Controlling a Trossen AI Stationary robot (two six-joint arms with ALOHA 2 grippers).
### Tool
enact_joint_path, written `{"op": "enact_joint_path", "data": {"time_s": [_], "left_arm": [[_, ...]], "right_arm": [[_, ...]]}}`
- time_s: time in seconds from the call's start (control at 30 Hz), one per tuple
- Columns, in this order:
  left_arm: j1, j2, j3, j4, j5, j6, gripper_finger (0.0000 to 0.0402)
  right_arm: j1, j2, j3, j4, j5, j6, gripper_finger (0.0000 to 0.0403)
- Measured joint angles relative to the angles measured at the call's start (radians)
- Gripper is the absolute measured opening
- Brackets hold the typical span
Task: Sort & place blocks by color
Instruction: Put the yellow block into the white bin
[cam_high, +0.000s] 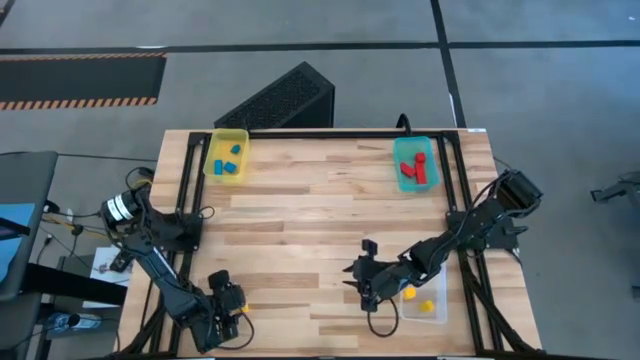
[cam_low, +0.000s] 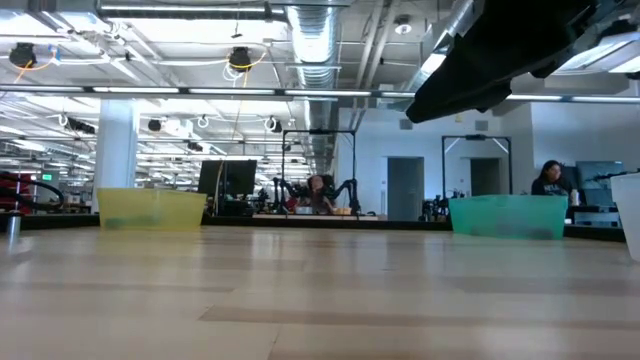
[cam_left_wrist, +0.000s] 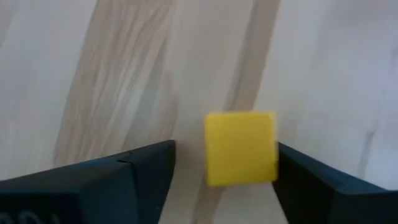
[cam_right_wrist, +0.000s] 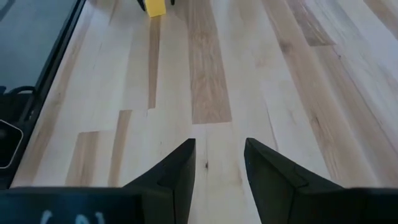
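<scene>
Yellow bin holds blue blocks, teal bin red blocks (both end effectors spread).

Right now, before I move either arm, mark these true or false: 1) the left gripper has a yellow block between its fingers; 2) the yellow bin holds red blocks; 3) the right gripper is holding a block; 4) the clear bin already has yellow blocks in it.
1) True: a small yellow plastic block sits between the open fingers of the left gripper, not yet clamped.
2) False: the yellow plastic bin holds blue blocks; the red blocks lie in the teal bin.
3) False: the right gripper is open and empty over bare wood.
4) True: two yellow blocks lie in the clear bin.
</scene>
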Motion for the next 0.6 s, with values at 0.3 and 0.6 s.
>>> {"op": "enact_joint_path", "data": {"time_s": [0.3, 0.6], "left_arm": [[0.069, 0.0, 0.0, 0.072, -0.253, 0.316, 0.0097], [0.192, 0.0, 0.0, 0.351, -0.436, 0.851, 0.0097]], "right_arm": [[-0.029, 0.023, 0.001, 0.325, 0.005, 0.114, 0.016], [-0.082, 0.213, 0.0, 0.471, -0.006, 0.333, 0.0211]]}}
